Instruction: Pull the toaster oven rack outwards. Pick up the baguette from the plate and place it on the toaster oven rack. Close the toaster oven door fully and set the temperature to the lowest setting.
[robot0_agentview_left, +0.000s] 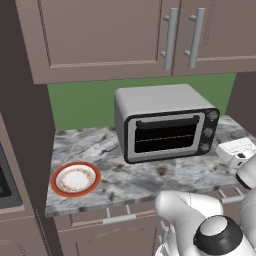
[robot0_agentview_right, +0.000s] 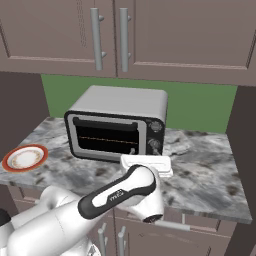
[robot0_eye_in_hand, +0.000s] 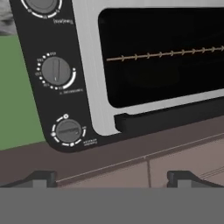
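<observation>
The silver toaster oven (robot0_agentview_left: 165, 122) (robot0_agentview_right: 117, 125) stands at the back of the marble counter. Its toaster oven door (robot0_agentview_left: 164, 135) (robot0_agentview_right: 107, 137) (robot0_eye_in_hand: 162, 61) is shut. Behind the dark glass the toaster oven rack (robot0_agentview_left: 165, 137) (robot0_eye_in_hand: 166, 53) shows as a thin wire line. The orange-rimmed plate (robot0_agentview_left: 75, 179) (robot0_agentview_right: 25, 157) lies bare at the counter's left. The baguette is hidden. My gripper (robot0_eye_in_hand: 111, 178) is open with nothing between its fingertips. It looks at the oven front from close by, and the view is rolled upside down. The black knob panel (robot0_eye_in_hand: 56, 71) sits at that view's left.
My gripper's white hand is in front of the oven's right side. Wall cabinets with long bar handles (robot0_agentview_left: 171, 37) hang above. A dark tall unit (robot0_agentview_left: 25, 125) bounds the counter on the left.
</observation>
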